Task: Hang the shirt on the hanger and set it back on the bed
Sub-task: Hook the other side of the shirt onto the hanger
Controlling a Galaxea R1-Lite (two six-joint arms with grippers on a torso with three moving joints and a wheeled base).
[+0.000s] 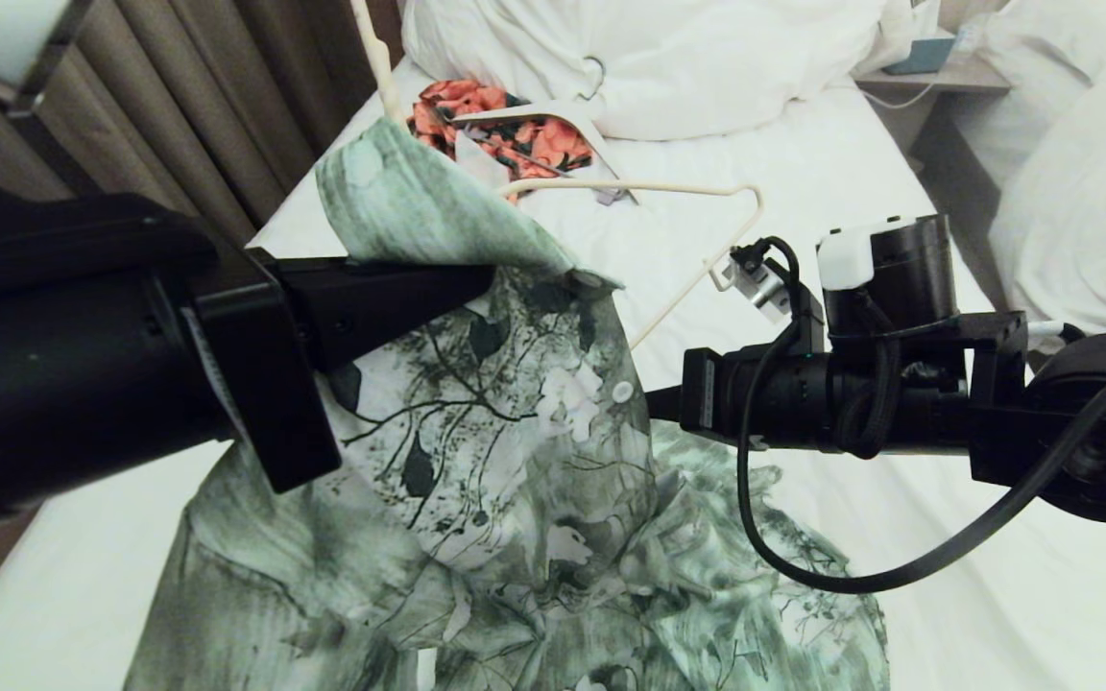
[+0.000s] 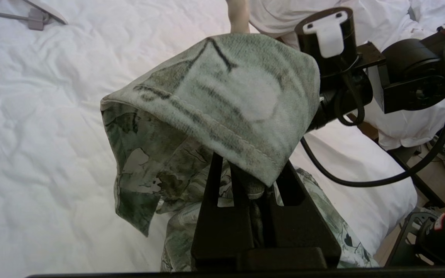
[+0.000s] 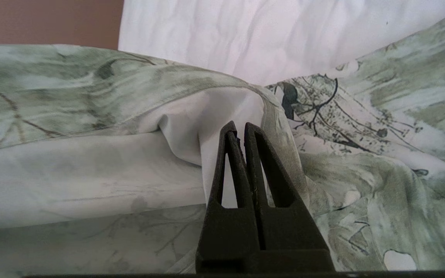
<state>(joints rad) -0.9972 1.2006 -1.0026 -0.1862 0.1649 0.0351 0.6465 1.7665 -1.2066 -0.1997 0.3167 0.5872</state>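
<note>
Head view: two hangers (image 1: 668, 187) (one shirt (image 1: 515, 461)).

The shirt (image 1: 515, 480) is partly held up over the bed (image 1: 803, 192), the hanger (image 1: 668, 192) behind it.

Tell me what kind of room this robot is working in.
Most likely a bedroom, perhaps a hotel room. The bed has a white sheet with a bulky duvet at its head, a second white bed stands beside it with a small bedside table between, and curtains hang alongside.
</note>
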